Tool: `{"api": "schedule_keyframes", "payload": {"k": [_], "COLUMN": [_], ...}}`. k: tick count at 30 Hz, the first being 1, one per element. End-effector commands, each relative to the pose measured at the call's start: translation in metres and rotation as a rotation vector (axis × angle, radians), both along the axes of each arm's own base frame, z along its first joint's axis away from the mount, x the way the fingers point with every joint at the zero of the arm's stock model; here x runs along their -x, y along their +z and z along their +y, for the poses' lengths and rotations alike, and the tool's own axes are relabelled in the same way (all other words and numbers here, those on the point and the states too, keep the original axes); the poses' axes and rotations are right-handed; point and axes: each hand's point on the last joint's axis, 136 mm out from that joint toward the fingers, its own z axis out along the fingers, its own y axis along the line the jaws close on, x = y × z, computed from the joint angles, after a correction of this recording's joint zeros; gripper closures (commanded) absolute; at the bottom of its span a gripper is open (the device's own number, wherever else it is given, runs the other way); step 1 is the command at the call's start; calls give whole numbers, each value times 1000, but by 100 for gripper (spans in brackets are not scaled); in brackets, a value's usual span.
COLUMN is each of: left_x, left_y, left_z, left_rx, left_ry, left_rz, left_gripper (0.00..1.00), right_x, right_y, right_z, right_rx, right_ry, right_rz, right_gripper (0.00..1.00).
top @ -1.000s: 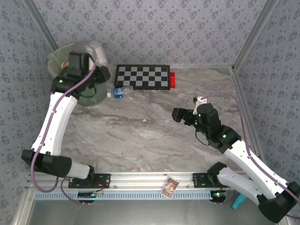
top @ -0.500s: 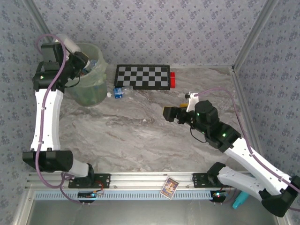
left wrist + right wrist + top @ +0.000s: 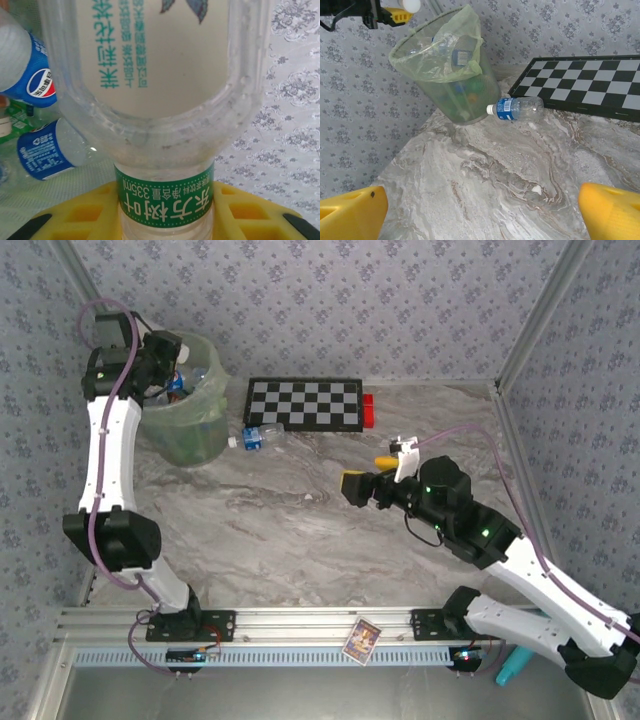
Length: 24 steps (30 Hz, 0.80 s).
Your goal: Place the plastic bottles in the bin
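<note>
My left gripper (image 3: pixel 165 368) hangs over the rim of the bin (image 3: pixel 190 435), shut on a clear plastic bottle with a green label (image 3: pixel 165 202). Its yellow fingers (image 3: pixel 250 215) clamp the bottle's neck. Below it, blue-labelled bottles (image 3: pixel 40 150) lie inside the pale green bin (image 3: pixel 452 95). One more clear bottle with a blue label (image 3: pixel 257 435) lies on the table between the bin and the checkerboard, and it appears again in the right wrist view (image 3: pixel 516 108). My right gripper (image 3: pixel 366 474) hovers open over mid-table, facing that bottle, with nothing between its fingers (image 3: pixel 351 215).
A black-and-white checkerboard (image 3: pixel 305 403) with a red block (image 3: pixel 368 410) beside it lies at the back. Patterned walls close in on the left, back and right. A card (image 3: pixel 362 638) and a turquoise tool (image 3: pixel 510 668) sit at the near rail.
The left arm has straightened up and moved across the bin to its far-left rim, bottle still held. The right gripper has advanced left toward the middle of the table.
</note>
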Motion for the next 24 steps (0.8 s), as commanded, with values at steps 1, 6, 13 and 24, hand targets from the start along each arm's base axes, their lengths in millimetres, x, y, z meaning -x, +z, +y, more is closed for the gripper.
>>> {"api": "schedule_keyframes", "payload": {"k": [1,6,13,24], "left_x": [-16,-35,-49,-19], "left_y": [7,-12,-22,22], "left_z": [0,4,5,11], "left_rx": [82,106,114,58], "left_ry": [22,46,46,64], "left_rz": [-29,15,59,15], "left_gripper": [65,63,36,18], "right_x": [5,8,11,2], "right_y": [7,6,1,-5], "right_z": [-13,-22,-37,-26], "right_rx": [11,15,26,40], "right_ry": [-27,-50,-100,-84], "right_rz": [-35,-36,-33,-25], "right_gripper": [1,1,0,1]}}
